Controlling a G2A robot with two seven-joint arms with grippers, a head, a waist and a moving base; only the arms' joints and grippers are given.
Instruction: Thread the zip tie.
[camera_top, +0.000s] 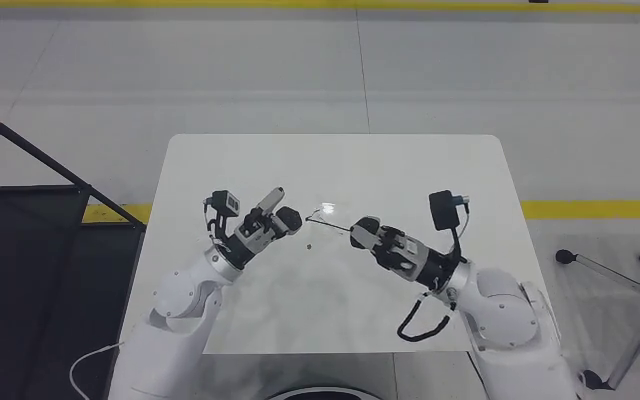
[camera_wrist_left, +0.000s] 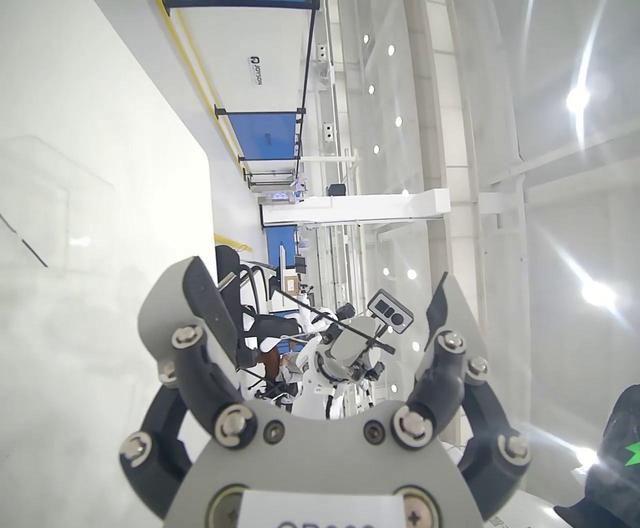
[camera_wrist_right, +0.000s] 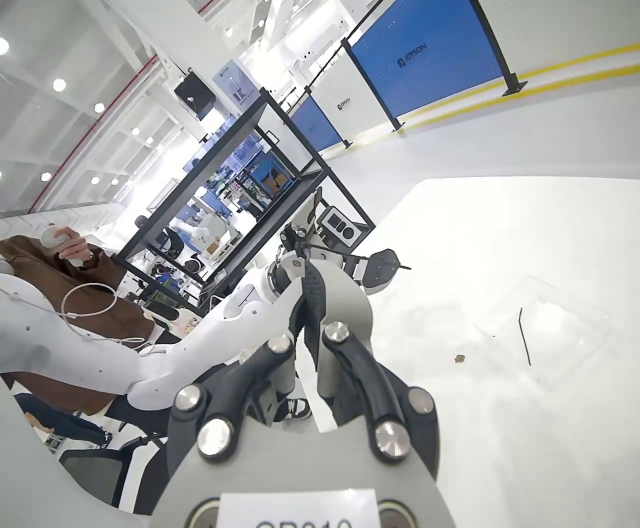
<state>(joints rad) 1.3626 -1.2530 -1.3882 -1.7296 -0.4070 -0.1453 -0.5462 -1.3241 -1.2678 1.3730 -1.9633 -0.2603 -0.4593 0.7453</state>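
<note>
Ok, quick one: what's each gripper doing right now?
Left gripper: open, holding nothing.
Right gripper: closed on the thin black plastic zip tie.

The zip tie (camera_top: 330, 221), pinched in the right claw (camera_top: 360, 232), juts over the tabletop (camera_top: 400, 170). Just past its tip the left claw (camera_top: 284, 207), jaws spread, blocks that side, leaving a slim gap. Below the zip tie lie a small brown speck (camera_top: 308, 245) and a flat clear sheet (camera_wrist_right: 575, 320); beyond it, broad tabletop gives passage.
</note>
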